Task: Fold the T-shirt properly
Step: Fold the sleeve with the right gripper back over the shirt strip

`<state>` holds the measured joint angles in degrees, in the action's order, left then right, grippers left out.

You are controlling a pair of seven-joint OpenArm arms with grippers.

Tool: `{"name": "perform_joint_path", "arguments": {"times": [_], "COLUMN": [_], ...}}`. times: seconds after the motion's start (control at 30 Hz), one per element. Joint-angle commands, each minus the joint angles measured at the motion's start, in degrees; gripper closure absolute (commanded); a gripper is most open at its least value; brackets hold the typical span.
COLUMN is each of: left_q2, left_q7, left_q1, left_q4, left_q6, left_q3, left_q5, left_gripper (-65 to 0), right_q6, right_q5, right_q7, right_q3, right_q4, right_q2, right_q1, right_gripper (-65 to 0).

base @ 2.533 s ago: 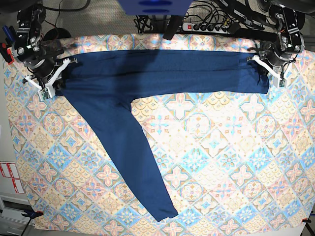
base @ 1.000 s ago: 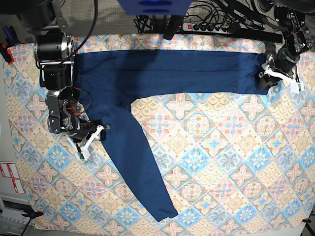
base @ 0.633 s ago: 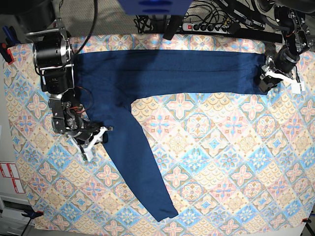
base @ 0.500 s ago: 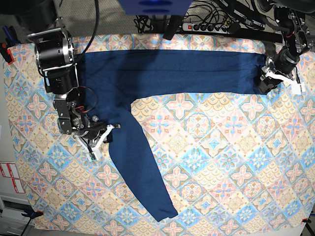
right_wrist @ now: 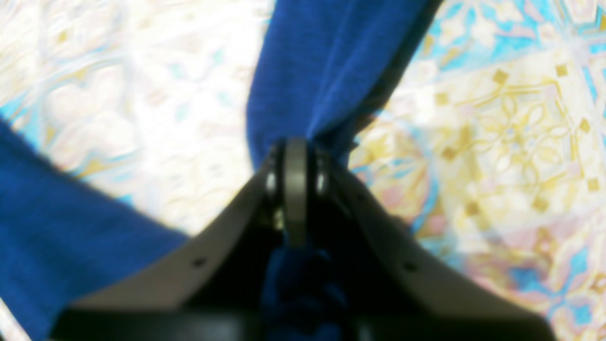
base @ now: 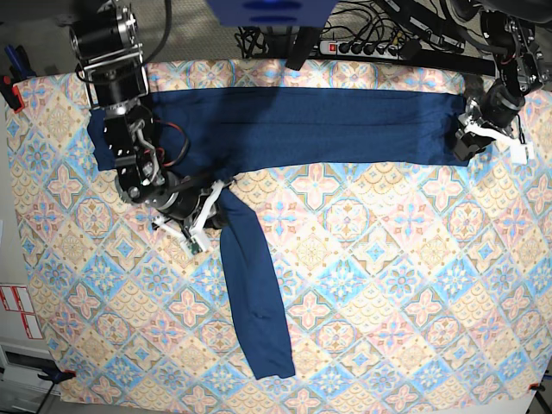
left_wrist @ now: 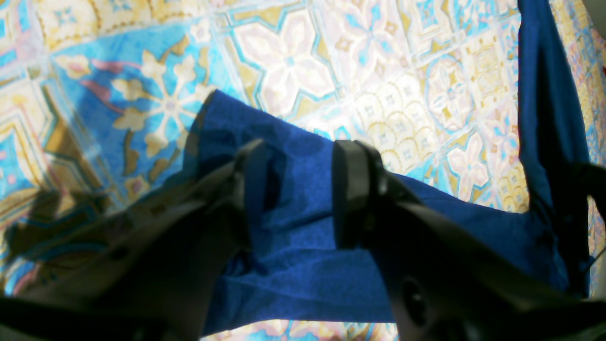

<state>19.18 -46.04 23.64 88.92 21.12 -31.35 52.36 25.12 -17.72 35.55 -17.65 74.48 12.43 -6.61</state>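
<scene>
The shirt [base: 293,125] is spread along the tablecloth's [base: 388,285] far edge, its sleeve pinched in the closed right gripper [base: 210,210] while the left gripper [left_wrist: 293,189] straddles a corner, apparently unclosed; folding the sleeve onto the body seems next.

Black jointed arms [base: 116,82] with red wiring, white finger brackets [base: 194,226], dark rounded fingers [left_wrist: 352,189], grey pad between screws [right_wrist: 296,184].

The right hand [base: 205,214] has closed on the T-shirt [base: 293,125] sleeve and dragged it inward across the worktop, so the sleeve (earlier slanting out from the shoulder) now hangs almost straight down, its cuff shifted left.
</scene>
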Motion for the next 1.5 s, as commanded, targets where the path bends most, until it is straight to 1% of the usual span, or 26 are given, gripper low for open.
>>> {"name": "perform_joint_path", "arguments": {"times": [0.0, 0.13, 0.33, 0.53, 0.6, 0.67, 0.83, 0.9, 1.0, 1.1, 1.2, 1.3, 1.33, 1.4, 1.47], "left_q2": [1.0, 1.0, 1.0, 1.0, 1.0, 1.0, 1.0, 1.0, 1.0, 1.0, 1.2, 1.2, 1.1, 1.0, 1.0], "left_q7": [0.8, 0.8, 0.8, 0.8, 0.8, 0.8, 0.8, 0.8, 0.8, 0.8, 0.8, 0.7, 0.5, -1.7, -5.5], "left_q1": [-0.1, -0.2, -0.3, -0.3, -0.4, -0.4, -0.4, -0.4, -0.5, -1.6, -2.8, -5.1, -5.6, -8.0, -11.7], "left_q4": [0.9, 0.9, 0.9, 0.9, 0.9, 0.9, 0.9, 0.9, 0.9, 0.9, 1.1, 4.0, 5.1, 7.0, 7.4], "left_q6": [0.4, 0.4, 0.4, 0.4, 0.4, 0.4, 0.4, 0.4, 0.4, 0.4, 0.4, 0.4, 0.4, 0.4, 0.4], "left_q3": [-0.4, -0.3, -0.2, -0.1, -0.1, -0.1, -0.1, -0.1, -0.1, -0.1, -0.1, 0.0, 0.0, 0.7, 3.4], "left_q5": [0.9, 0.9, 0.8, 0.8, 0.8, 0.8, 0.8, 0.8, 0.8, 0.8, 0.9, 0.7, 0.7, 0.7, 0.7], "left_gripper": [-23.0, -22.9, -22.9, -22.9, -22.9, -22.9, -22.9, -22.9, -22.9, -22.9, -22.9, -22.9, -22.9, -22.9, -22.9], "right_q6": [0.2, 0.2, 0.2, 0.3, 0.3, 0.3, 0.3, 0.3, 0.3, 0.3, 0.3, 0.3, 0.3, 0.3, 0.3], "right_q5": [-0.5, -0.5, -0.5, -0.5, -0.5, -0.5, -0.5, -0.5, -0.5, -0.5, -0.5, -0.5, -0.5, -0.5, -0.5], "right_q7": [-0.3, 1.6, 4.0, 4.2, 5.4, 7.5, 13.1, 15.7, 19.9, 21.7, 22.0, 21.8, 21.7, 21.6, 21.8], "right_q3": [0.2, 0.2, -0.3, -0.3, -0.4, -0.9, -6.7, -8.4, -11.1, -12.3, -10.9, -6.7, -4.5, 0.3, 3.4], "right_q4": [4.3, 14.6, 25.7, 31.8, 32.4, 32.4, 31.9, 31.8, 31.8, 31.8, 32.0, 32.2, 32.3, 32.3, 32.4], "right_q2": [0.3, 0.3, 0.3, 0.5, 0.5, 0.5, 0.5, 0.9, 2.1, 3.4, 3.4, 3.5, 3.5, 2.9, 2.1], "right_q1": [0.8, 7.4, 16.2, 23.5, 25.3, 26.3, 26.0, 24.6, 22.3, 20.0, 19.2, 19.4, 19.6, 19.8, 19.8], "right_gripper": [-0.2, -0.2, -0.1, -0.1, -0.1, -0.2, -0.3, -0.8, -4.3, -9.0, -14.0, -17.0, -17.5, -17.4, -17.6]}}
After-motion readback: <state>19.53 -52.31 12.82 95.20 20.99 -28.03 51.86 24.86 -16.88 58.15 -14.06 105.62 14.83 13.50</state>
